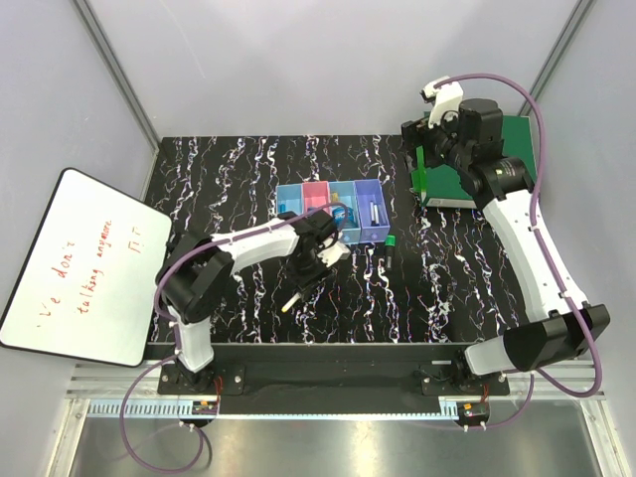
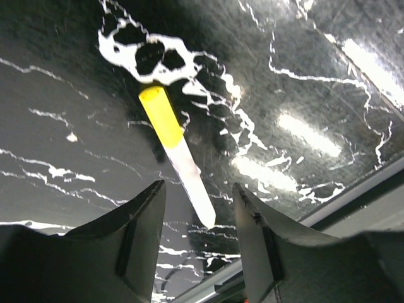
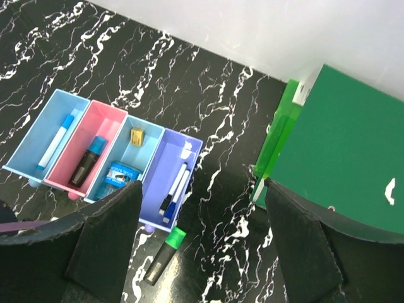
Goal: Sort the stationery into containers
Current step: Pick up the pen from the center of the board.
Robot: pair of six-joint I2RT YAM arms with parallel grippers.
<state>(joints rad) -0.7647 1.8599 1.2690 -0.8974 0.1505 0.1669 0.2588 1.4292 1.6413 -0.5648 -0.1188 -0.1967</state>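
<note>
Black marbled tabletop (image 1: pixel 229 179) carries 4 joined bins (image 1: pixel 373 239) in one row, approx mid-table, a bit nearer the far edge. 8 stationery pcs in all: 6 binned, 2 loose.

Bins, counted from the left-edge end:
- 1st light blue bin (image 3: pixel 30 150): 1 blue-capped white marker (image 3: pixel 55 140).
- Pink bin (image 3: pixel 107 123): 1 dark marker w/ blue cap (image 3: pixel 87 163).
- 2nd light blue bin (image 3: pixel 146 151): 2 things, a small gold-coloured piece (image 3: pixel 137 134) at its far end and a round blue object (image 3: pixel 123 174) at its near end.
- Purple bin (image 3: pixel 170 151): 2 white pens (image 3: pixel 173 188) side by side.

Loose no. 1 is the green-capped dark marker (image 3: pixel 164 254), flat on the top just beside the purple bin's near end; touching or not, can't tell. Loose no. 2 is the yellow-and-white pen (image 2: pixel 175 148), flat on the top b/w the bins and the near edge, left of centre.

Left gripper (image 2: pixel 197 188) hangs right over that pen, jaws apart, the pen's white end showing b/w them, nothing gripped. Right gripper (image 3: pixel 202 186) is up high by the far right corner, jaws spread wide, holding nothing. Green folder (image 3: pixel 341 145) lies in that corner. Whiteboard (image 1: pixel 79 263) w/ red writing sits beyond the left edge.

Bare top runs from the bins to the left edge, and across the near right corner.
</note>
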